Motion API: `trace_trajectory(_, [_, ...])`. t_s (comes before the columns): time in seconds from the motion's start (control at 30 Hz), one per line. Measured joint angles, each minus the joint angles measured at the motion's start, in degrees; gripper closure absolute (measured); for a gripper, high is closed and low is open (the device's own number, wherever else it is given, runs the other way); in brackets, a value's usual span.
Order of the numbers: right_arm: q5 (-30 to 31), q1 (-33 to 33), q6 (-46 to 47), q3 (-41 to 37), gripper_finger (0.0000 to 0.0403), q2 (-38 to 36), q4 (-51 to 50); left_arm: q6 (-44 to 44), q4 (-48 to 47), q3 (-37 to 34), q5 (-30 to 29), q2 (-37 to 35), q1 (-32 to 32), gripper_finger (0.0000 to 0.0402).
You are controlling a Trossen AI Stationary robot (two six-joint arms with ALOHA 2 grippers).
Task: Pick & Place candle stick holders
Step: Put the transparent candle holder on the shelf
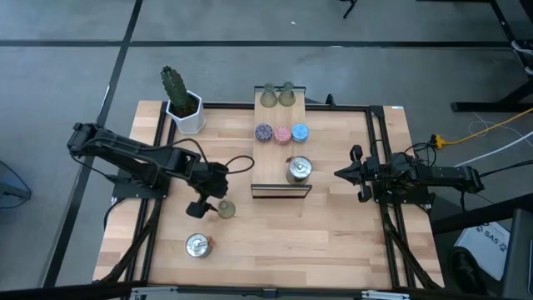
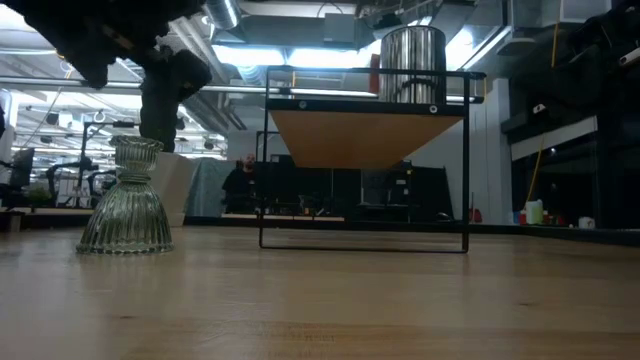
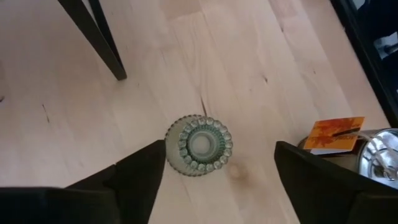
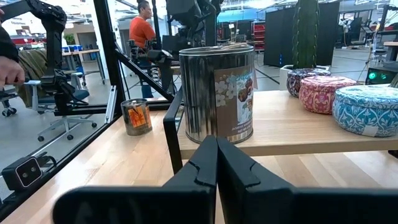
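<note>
Ribbed olive-green glass, bell-shaped, the candle stick holder (image 3: pixel 199 144) is standing upright on the pale wooden table (image 1: pixel 333 225), between the left gripper (image 3: pixel 214 171)'s spread fingers. Both fingers are clear of its scalloped rim, with a gap on each side. The right gripper (image 4: pixel 217 163) is waiting, fingers together.

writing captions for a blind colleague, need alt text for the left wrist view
Seen from straight above, a green ribbed glass candle holder stands upright on the light wooden table, between the open fingers of the left hand. A shiny silver holder with an orange label stands at the edge of the picture.
</note>
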Motion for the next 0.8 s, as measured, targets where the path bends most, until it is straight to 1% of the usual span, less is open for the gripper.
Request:
trace_trajectory(0.1, [0.0, 0.0, 0.0, 0.0, 0.0398, 0.0, 0.0, 0.0, 0.0, 0.0, 0.0, 1.6, 0.0, 0.0088])
trace_trajectory(0.2, [0.0, 0.0, 0.0, 0.0, 0.0398, 0.0, 0.0, 0.0, 0.0, 0.0, 0.0, 3.5, 0.0, 0.0080])
trace_trajectory(0.43, [0.0, 0.0, 0.0, 0.0, 0.0398, 0.0, 0.0, 0.1, 0.1, 0.0, 0.0, 7.7, 0.0, 0.0079])
trace_trajectory(0.8, [0.0, 0.0, 0.0, 0.0, 0.0398, 0.0, 0.0, 0.1, 3.0, 0.0, -0.1, 11.6, 0.0, 0.0080])
